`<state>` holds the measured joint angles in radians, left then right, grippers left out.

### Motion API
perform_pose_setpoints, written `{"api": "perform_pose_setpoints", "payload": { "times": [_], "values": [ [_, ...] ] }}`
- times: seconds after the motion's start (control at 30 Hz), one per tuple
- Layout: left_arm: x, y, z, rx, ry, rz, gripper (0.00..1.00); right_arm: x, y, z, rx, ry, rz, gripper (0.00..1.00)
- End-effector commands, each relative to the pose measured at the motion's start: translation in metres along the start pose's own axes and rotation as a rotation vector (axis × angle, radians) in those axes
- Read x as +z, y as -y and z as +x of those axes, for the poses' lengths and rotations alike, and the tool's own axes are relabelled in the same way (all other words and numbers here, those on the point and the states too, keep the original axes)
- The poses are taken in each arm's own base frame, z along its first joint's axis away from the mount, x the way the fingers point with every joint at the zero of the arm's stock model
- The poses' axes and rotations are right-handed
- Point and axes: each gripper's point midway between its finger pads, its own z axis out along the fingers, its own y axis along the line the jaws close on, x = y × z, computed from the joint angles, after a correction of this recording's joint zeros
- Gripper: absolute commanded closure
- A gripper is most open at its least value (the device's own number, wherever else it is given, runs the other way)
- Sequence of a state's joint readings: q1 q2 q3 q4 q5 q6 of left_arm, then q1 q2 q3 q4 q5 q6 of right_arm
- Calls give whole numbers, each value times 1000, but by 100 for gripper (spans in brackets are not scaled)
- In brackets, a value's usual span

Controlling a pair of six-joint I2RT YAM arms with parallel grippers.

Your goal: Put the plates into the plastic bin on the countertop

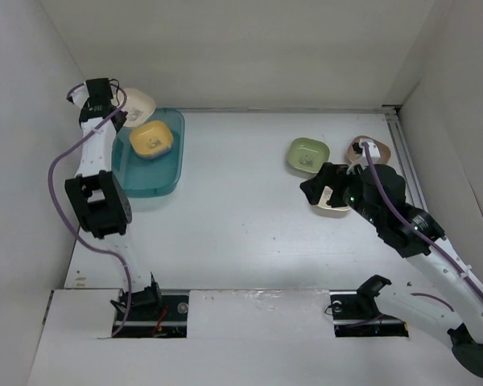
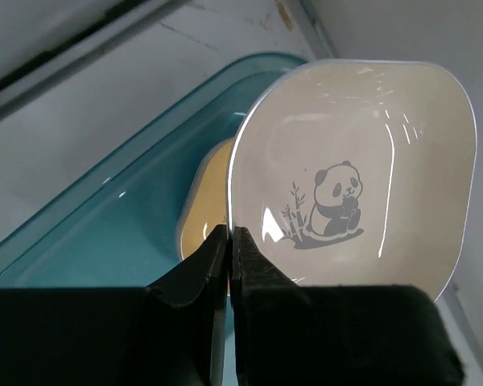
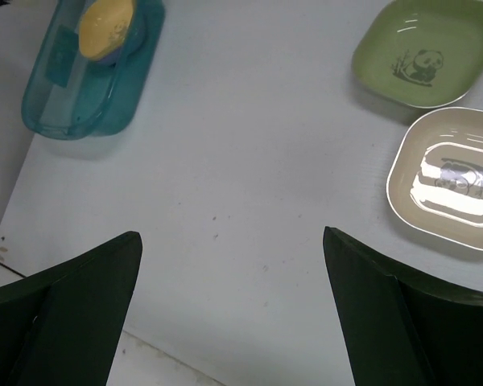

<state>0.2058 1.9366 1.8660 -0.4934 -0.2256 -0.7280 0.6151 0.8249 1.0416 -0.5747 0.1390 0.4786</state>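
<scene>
Left wrist view gives the clearest look at the beige plate [image 2: 354,177]. It is held on edge and tilted, and its inside with a grey panda print [image 2: 334,201] faces the camera. The left gripper [image 2: 229,235] is clenched on the rim of this plate, with the two fingers pressed together on the thin edge. Behind it are the bin [image 2: 105,233] and, inside the bin, the yellow plate [image 2: 205,201].

From the top, the beige plate [image 1: 138,104] sits at the far left corner of the bin [image 1: 165,181] and partly overlaps its rim, with the left gripper [image 1: 117,106] beside it. The yellow plate [image 1: 151,139] lies in the far half of the bin. The bin stands on the left side of the counter [image 1: 241,209], close to the left wall.

Three more plates lie on the counter on the right side, well apart from the bin. These are the green plate [image 1: 308,154], the pale plate [image 1: 336,207] just nearer and to its right, and the tan plate [image 1: 357,150] near the right wall, which a cable [image 1: 369,165] crosses. The right gripper [image 1: 324,189] covers part of the pale plate in this view. Its jaws are spread wide and grasp nothing.

In the right wrist view, the right gripper [image 3: 232,235] hangs over bare counter, with the green plate [image 3: 423,52] and pale plate [image 3: 451,181] to the right.
</scene>
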Motion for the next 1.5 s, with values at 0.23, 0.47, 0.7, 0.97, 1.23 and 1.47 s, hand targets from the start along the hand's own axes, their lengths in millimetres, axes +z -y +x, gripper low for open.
{"api": "perform_pose_setpoints", "payload": {
  "times": [0.23, 0.47, 0.7, 0.97, 1.23, 1.47],
  "values": [
    [40, 13, 32, 150, -182, 147, 100, 14, -11, -13, -17, 45, -52, 0],
    [32, 24, 38, 126, -210, 179, 8, 13, -13, -12, -17, 39, -63, 0],
    [-95, 118, 84, 265, -141, 420, 0, -1, 7, -21, -16, 77, 43, 0],
    [-214, 172, 360, 649, -406, 628, 0, -71, 48, -77, 71, 255, 309, 0],
    [-298, 161, 522, 909, -519, 761, 0, -95, 53, -78, 63, 282, 305, 0],
    [-270, 145, 551, 913, -530, 641, 2, -93, 40, -72, 56, 260, 221, 0]
  ]
}}
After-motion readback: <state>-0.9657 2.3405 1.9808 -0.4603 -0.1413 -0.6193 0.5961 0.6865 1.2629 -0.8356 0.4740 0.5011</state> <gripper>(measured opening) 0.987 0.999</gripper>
